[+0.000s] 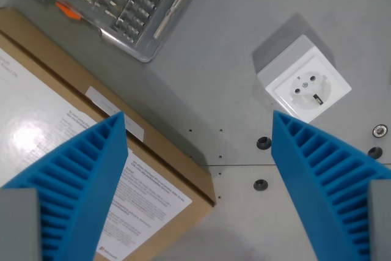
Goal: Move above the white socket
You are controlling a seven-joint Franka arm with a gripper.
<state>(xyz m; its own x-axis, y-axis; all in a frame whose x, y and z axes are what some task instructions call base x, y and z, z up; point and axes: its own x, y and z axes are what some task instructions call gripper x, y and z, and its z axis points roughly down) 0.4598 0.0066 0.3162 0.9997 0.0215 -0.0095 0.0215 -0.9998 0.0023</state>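
Blue ribbed gripper [198, 128], spread wide and empty, hung off-target; white cubic plastic socket [303, 85] sat on grey table [232, 29] toward the wrist view's upper right, beside brown cardboard box [67, 120].

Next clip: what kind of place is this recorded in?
Probably a lab or workshop bench: a grey metal table with bolt holes, a clear bit organiser case, a loose white socket and a labelled cardboard box.
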